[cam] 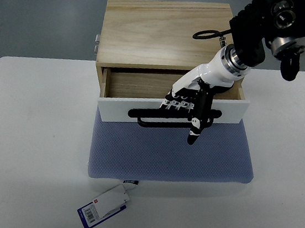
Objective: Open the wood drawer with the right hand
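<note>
Wood drawer point(145, 85) sits partly pulled out of its cabinet point(165, 35) at the far middle of the table point(26, 148), its white front panel point(119, 110) overhanging a blue-grey mat point(169, 155). My right robot hand point(190, 104) comes in from the far right and has its fingers point(179, 103) open at the black bar handle point(152, 117); one dark finger points down past the panel toward the mat.

To do this pull well, I judge I should keep the fingers at the bar and draw straight toward the near edge, in line with the drawer's run, so it does not skew and bind in the cabinet. A steady, level pull matters (the cabinet looks light and could slide with the drawer if I jerk it).

The cabinet is pale, unpainted wood with a straight grain and square edges. The drawer's inside is a darker brown wood, and what shows of it holds nothing. Its front is smooth, flat and white; the handle is a slim black loop. The mat has a fine dotted weave and rounded corners, with a paper tag point(104, 208) lying off its near left corner. The table is plain white and smooth. My left robot hand is out of sight.
</note>
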